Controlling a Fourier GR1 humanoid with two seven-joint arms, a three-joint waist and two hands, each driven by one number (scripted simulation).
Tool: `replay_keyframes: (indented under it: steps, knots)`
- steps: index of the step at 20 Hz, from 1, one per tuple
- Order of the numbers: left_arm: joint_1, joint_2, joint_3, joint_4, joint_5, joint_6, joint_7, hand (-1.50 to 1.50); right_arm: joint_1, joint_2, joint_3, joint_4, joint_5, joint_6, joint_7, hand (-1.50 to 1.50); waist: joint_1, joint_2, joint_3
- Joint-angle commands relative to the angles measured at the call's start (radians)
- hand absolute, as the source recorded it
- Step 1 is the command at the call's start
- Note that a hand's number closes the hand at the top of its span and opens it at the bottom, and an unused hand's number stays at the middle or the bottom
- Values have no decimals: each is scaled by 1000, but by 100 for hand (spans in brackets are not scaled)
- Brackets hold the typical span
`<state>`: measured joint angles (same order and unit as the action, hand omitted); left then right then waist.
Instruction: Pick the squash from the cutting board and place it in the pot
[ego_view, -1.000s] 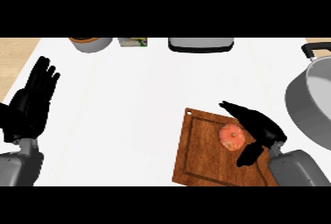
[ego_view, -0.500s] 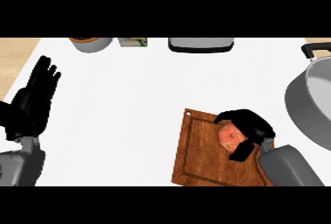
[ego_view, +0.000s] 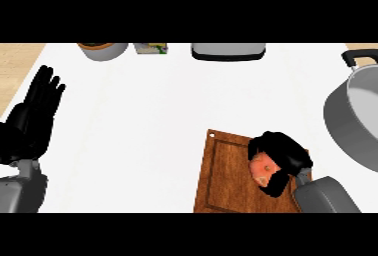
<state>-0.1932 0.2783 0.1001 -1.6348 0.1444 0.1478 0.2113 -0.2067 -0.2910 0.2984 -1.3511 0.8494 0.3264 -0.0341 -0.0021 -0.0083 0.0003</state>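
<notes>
Where the black fingers (ego_view: 275, 141) of the right hand (ego_view: 288, 155) curl, they wrap round an orange squash (ego_view: 260, 170) and hide its right side. Squash and hand sit over the right half of a brown wooden cutting board (ego_view: 225, 175), near the front right corner of the white counter (ego_view: 148, 110). Whether the squash touches the wood cannot be told. A grey forearm (ego_view: 325, 195) runs from that hand to the front edge. A large grey pot (ego_view: 351, 125) with a black handle stands at the right edge, apart from the board. At the left edge the left hand (ego_view: 33, 120) rests open, its fingers straight. Along the far edge stand a bowl (ego_view: 102, 50), a small box (ego_view: 151, 48) and a grey appliance (ego_view: 227, 51).
</notes>
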Motion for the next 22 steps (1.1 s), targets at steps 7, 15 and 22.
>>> replay_keyframes:
  steps: [7,15,22]
  knots:
    - [-33,-8,18,44,-2,-14,21,0,345,101,198,-426,129,-5,277,150,-5,7,-1]
    - [-9,-17,0,14,-31,7,17,0,508,111,159,-811,110,-129,326,150,-28,3,0]
    - [15,-1,22,-4,-9,-13,20,0,469,157,-10,-1080,137,-219,424,150,-14,3,-1]
